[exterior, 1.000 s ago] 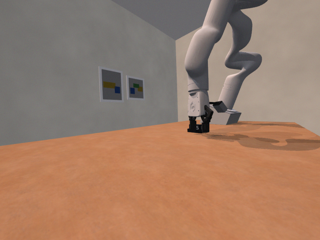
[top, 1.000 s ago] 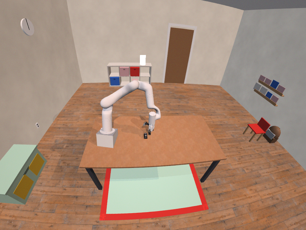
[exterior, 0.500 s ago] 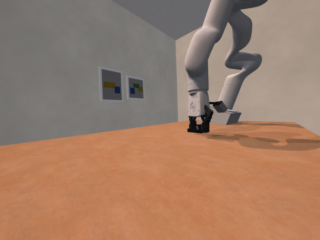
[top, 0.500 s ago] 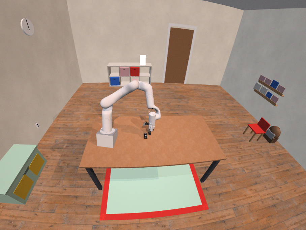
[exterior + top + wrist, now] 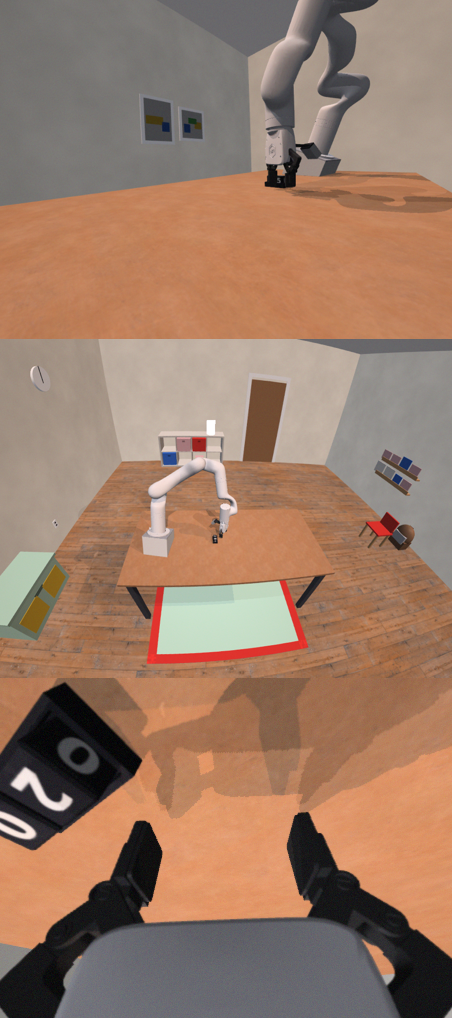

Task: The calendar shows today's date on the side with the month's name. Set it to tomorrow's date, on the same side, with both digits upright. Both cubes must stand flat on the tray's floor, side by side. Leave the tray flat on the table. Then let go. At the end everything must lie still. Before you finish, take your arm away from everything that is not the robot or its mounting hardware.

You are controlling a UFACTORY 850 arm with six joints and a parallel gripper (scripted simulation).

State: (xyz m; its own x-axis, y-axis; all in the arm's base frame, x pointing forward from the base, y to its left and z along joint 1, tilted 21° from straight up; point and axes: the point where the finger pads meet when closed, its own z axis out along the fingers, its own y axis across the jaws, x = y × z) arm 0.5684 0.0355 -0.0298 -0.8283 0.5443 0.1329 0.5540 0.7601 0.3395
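The black calendar tray [image 5: 214,542] [image 5: 97,725] lies on the table, at the upper left in the wrist view. In it, a black cube face with a white 2 [image 5: 42,790] lies beside a shaded face with a dim grey 0 [image 5: 78,756]. Another white 0 [image 5: 17,826] shows at the left image edge; I cannot tell which cube each face belongs to. A face with a 5 [image 5: 278,180] shows between the fingers in the exterior view. My gripper [image 5: 223,533] [image 5: 280,181] [image 5: 222,833] is open and empty, low over the table just beside the tray.
The wooden table [image 5: 270,554] [image 5: 204,255] carries the arm's grey base block [image 5: 157,544] [image 5: 321,167] at its left in the top view. Shadows of the arm and gripper fall on the table top beside the tray.
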